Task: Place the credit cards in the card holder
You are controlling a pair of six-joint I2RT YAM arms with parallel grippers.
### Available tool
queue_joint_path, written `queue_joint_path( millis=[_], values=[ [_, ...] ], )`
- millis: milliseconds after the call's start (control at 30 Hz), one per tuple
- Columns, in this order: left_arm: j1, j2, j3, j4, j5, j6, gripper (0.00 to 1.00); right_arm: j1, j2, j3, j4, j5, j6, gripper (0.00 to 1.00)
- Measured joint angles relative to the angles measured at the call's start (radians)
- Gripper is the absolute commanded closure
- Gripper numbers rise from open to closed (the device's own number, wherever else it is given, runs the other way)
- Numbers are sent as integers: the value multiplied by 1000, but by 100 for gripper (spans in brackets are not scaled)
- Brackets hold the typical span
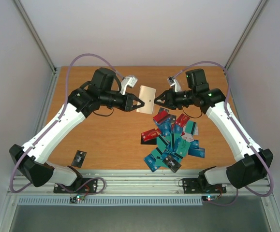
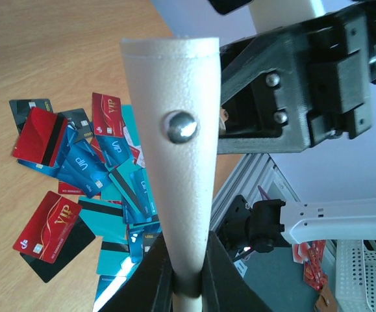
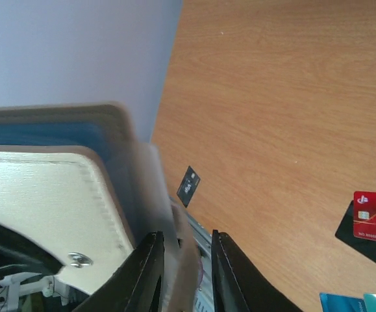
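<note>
Card holder [image 1: 146,99] hangs above the middle of the tabletop [image 1: 101,135], spanned between our two arms. Our left gripper [image 1: 139,103] is clamped tight on its left edge. Our right gripper [image 1: 155,100] straddles the opposite flap, jaws narrow, though we cannot tell whether they pinch. Credit cards [image 1: 171,140] lie heaped toward the near right edge, closer to our right arm.

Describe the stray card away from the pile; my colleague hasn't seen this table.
On the wooden table, look at the near edge beside the left arm's base. A black card lies flat there, alone, far left of the heaped teal, blue and red credit cards.
</note>
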Motion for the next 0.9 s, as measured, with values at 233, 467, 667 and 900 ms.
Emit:
queue_joint_path(
  millis=[233, 467, 667, 900],
  values=[
    [2, -34, -80, 56, 3, -23, 100, -2, 6, -15, 12, -44, -5, 71],
    [2, -59, -121, 66, 3, -39, 100, -2, 5, -68, 58, -106, -5, 79],
    [7, -59, -143, 69, 10, -43, 100, -2, 5, -112, 113, -162, 12, 97],
    [31, -75, -187, 91, 9, -63, 85, 0, 5, -128, 135, -189, 21, 99]
  ],
)
